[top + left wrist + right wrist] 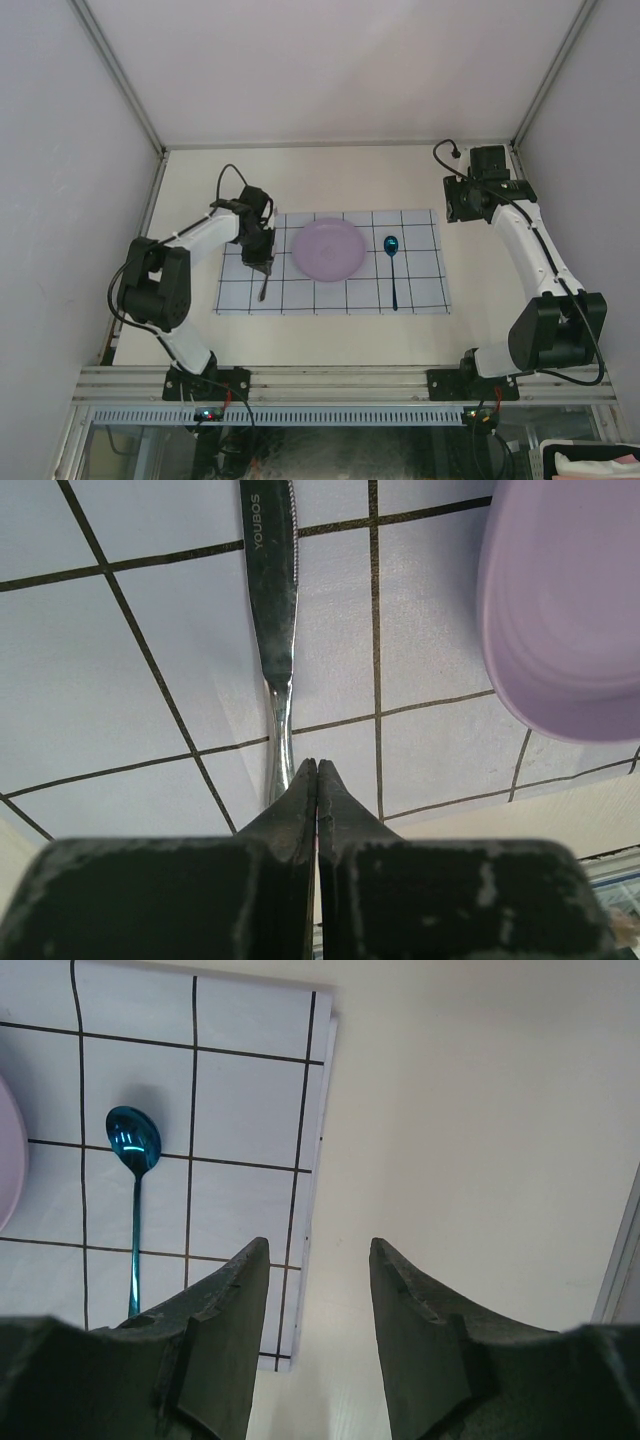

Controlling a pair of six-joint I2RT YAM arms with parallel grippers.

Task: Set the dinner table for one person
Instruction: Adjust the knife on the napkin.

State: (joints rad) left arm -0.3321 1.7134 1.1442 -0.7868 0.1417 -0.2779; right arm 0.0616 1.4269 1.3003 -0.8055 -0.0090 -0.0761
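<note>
- The left tool [317, 770] is pressed together, with the knife [272, 600] just ahead of its tips on the cloth [180, 630].
- The right tool [320, 1245] is spread, with bare desk [480, 1110] beneath and ahead.

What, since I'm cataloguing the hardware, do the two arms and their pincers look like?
The left arm and right arm have white link shells, bulky black joints and thin black cables looping alongside. The left pincer and right pincer are matte black, each forked into two tapering points, with scuffed greyish wear.

Cloth [420, 290] on table [300, 170]: knife [263, 288] L, plate [328, 250] ctr, spoon [393, 272] R.
</note>
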